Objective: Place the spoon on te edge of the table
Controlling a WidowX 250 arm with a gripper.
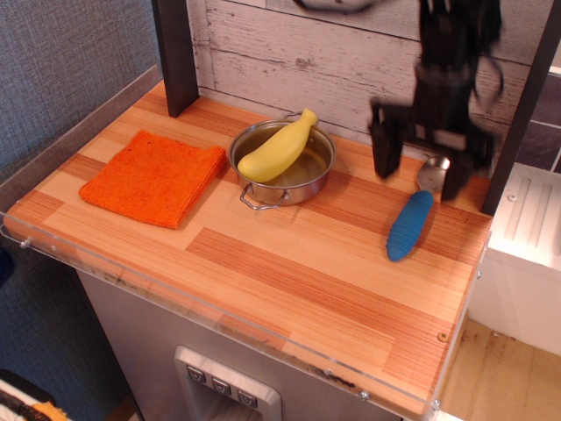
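Note:
The spoon (410, 224) lies flat on the wooden table (289, 289) near its right edge, blue ribbed handle toward me, silver bowl toward the back wall. My gripper (421, 165) hangs open just above the spoon's bowl end, its two black fingers spread to either side, holding nothing. The image of the gripper is motion-blurred.
A steel pan (285, 167) with a yellow banana (278, 147) in it stands at the back middle. An orange cloth (153, 175) lies at the left. A dark post (175, 53) stands at the back left. A clear acrylic rim (219, 324) runs along the front edge.

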